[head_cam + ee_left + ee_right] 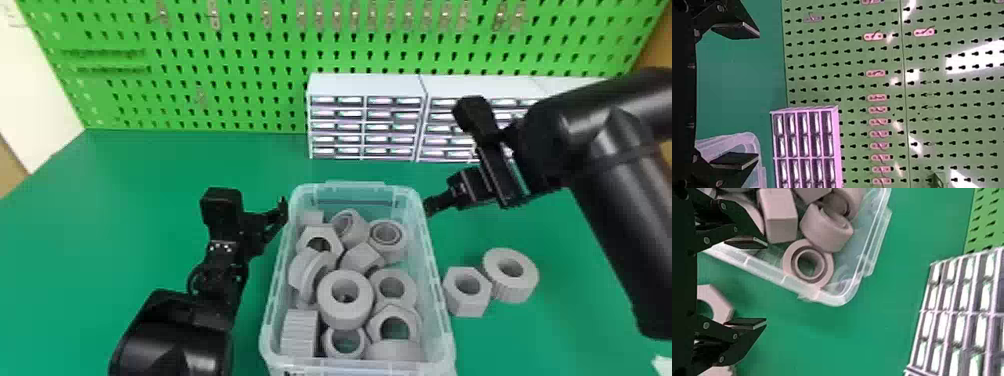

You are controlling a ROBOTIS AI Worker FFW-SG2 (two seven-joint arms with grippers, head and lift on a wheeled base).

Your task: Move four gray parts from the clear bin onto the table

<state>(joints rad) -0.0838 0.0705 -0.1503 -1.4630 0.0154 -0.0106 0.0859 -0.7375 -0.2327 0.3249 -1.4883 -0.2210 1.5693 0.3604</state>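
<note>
My right end effector (766, 284), left end effector (758, 96) both open. Pinch ring (828, 266) squarely, clear bin (766, 271), lower onto counter (125, 175).

Workshop or lab workbench, can't tell which: green pegboard (240, 57) is standing behind green tabletop (150, 175), hooks (214, 15) are hanging on it, drawer cabinets (367, 85) are lining the back, clear bin (350, 186) is holding gray nut-like parts (345, 319).

Gray rings (345, 316) and hex nuts (334, 244) fill the open clear bin (434, 265); right of it, a gray hex nut (467, 305) and ribbed ring (526, 274) lie on the table (125, 200).
</note>
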